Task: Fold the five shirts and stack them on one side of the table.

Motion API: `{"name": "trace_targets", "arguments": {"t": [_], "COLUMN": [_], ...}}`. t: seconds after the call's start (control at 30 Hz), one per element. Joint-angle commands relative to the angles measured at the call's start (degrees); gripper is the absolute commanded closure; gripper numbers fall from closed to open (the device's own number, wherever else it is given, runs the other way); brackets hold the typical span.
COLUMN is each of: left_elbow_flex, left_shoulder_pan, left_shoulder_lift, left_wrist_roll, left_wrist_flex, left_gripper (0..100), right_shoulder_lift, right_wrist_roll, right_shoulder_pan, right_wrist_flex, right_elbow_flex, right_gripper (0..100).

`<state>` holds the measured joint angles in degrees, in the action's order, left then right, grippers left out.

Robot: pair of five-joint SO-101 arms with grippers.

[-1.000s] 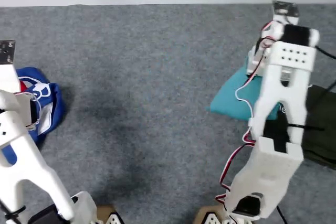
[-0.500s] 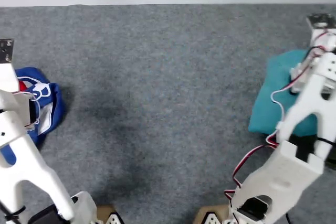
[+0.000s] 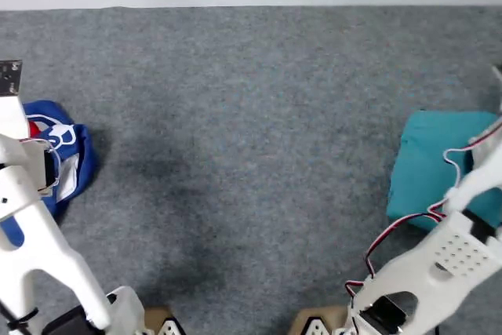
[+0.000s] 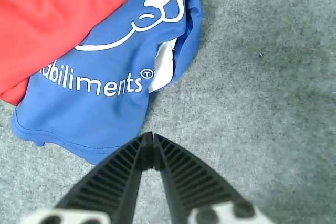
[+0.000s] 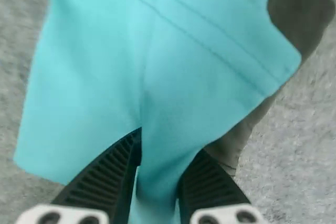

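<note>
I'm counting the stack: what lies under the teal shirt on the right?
A dark garment pokes out from beneath the teal shirt, which the right gripper grips. The rest of it, and anything lower, is covered by the teal cloth.

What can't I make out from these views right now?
- High view: the far side of the teal shirt is cut off by the picture's edge and covered by the right arm.
- High view: the blue shirt lies mostly under the left arm.
- Right wrist view: the dark shirt's fold is covered by the teal shirt.
- Left wrist view: the red shirt runs off the frame.
</note>
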<state>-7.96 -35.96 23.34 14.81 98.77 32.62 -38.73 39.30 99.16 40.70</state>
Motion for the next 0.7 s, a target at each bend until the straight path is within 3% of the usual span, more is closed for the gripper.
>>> {"name": "trace_targets", "arguments": {"t": [0.0,0.3,0.5,0.67], "left_elbow_flex": [2.07,2.07,1.89,1.89], "left_shoulder_pan": [0.26,0.26,0.26,0.26], "left_shoulder_lift": [2.2,2.2,2.2,2.2], "left_wrist_roll": [0.35,0.35,0.35,0.35], "left_wrist_flex": [0.79,1.58,1.58,1.58], "left_gripper": [100,100,100,100], "right_shoulder_lift": [-0.04,2.42,5.58,-0.31], "right_wrist_roll": [-0.62,-0.62,2.81,7.38], "right_shoulder_pan": [3.03,5.58,5.58,4.7], "right_wrist_flex": [-2.59,-10.24,-10.95,-8.84], "right_elbow_flex": [3.08,2.9,2.99,4.66], "right_gripper": [99.0,98.5,77.4,75.1]}}
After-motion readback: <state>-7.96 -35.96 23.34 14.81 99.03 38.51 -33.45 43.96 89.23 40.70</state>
